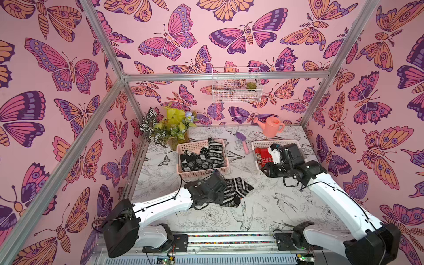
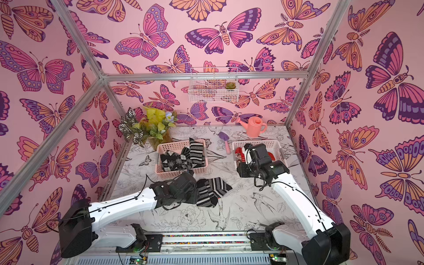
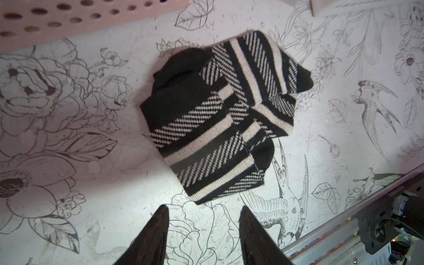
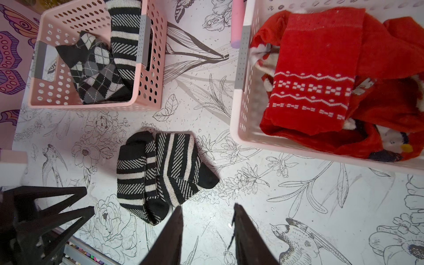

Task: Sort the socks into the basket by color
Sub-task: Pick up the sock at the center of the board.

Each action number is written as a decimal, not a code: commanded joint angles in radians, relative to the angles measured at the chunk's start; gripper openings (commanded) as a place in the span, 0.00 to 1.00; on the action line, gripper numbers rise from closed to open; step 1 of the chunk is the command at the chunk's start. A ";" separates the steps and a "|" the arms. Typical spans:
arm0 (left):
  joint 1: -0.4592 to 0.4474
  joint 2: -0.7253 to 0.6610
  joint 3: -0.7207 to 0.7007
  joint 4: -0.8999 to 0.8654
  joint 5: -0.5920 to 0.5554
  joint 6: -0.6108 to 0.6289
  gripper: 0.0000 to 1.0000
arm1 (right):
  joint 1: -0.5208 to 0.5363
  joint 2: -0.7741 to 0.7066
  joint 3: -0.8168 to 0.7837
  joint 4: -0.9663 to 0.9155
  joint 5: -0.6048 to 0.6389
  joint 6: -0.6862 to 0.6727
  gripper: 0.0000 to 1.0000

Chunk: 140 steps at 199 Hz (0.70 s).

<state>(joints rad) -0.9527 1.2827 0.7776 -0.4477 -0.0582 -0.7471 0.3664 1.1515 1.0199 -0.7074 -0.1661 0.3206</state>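
**Top views:** In both top views, a loose heap of black-and-white striped knit socks (image 1: pixel 237 190) lies near the middle of the flower-printed table (image 1: pixel 263 206). It sits just on the near-edge side of the pink perforated plastic basket (image 1: pixel 202 175) that holds the other black-and-white socks. Red patterned socks (image 1: pixel 266 157) fill the matching basket (image 1: pixel 263 142) toward the right edge.

**Left wrist view:** Your left tool (image 3: pixel 204 207) is spread and empty, poised just short of the heap.

**Right wrist view:** Your right tool (image 4: pixel 208 206) is likewise spread and holds nothing, with bare table showing between its fingers.

**The risk from here:** The striped socks overlap, so a shallow pinch may lift one and drag or drop the rest. A low carry could also snag the basket's near wall, spilling socks back onto the table.
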 commanded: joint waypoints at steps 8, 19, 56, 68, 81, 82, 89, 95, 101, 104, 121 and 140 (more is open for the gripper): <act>-0.010 -0.050 -0.065 0.074 0.015 -0.046 0.57 | -0.007 -0.011 -0.007 -0.015 -0.019 0.016 0.39; -0.011 -0.052 -0.083 0.100 0.021 -0.049 0.59 | -0.007 -0.011 -0.008 -0.015 -0.019 0.017 0.39; -0.010 -0.037 -0.129 0.172 0.063 -0.058 0.63 | -0.006 -0.009 -0.006 -0.017 -0.019 0.017 0.39; -0.011 -0.027 -0.142 0.194 0.074 -0.066 0.63 | -0.007 -0.009 -0.006 -0.017 -0.019 0.018 0.39; -0.010 -0.020 -0.159 0.221 0.082 -0.075 0.63 | -0.007 -0.010 -0.006 -0.018 -0.020 0.018 0.39; -0.011 -0.020 -0.161 0.222 0.082 -0.076 0.63 | -0.007 -0.009 -0.006 -0.019 -0.020 0.018 0.39; -0.009 -0.020 -0.169 0.232 0.083 -0.081 0.63 | -0.007 -0.009 -0.006 -0.018 -0.019 0.018 0.39; -0.010 -0.020 -0.174 0.239 0.083 -0.085 0.63 | -0.007 -0.009 -0.005 -0.018 -0.019 0.018 0.39; -0.010 -0.020 -0.180 0.247 0.084 -0.088 0.63 | -0.006 -0.009 -0.005 -0.018 -0.019 0.017 0.39; -0.010 -0.020 -0.183 0.249 0.085 -0.090 0.63 | -0.007 -0.009 -0.004 -0.019 -0.019 0.017 0.39; -0.009 -0.003 -0.192 0.265 0.091 -0.099 0.63 | -0.007 -0.008 -0.002 -0.020 -0.019 0.016 0.39; -0.010 0.029 -0.195 0.274 0.097 -0.101 0.63 | -0.007 -0.006 0.000 -0.020 -0.021 0.017 0.39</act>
<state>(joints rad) -0.9569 1.2743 0.6048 -0.2089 0.0223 -0.8314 0.3664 1.1515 1.0199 -0.7078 -0.1776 0.3355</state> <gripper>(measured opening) 0.631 0.391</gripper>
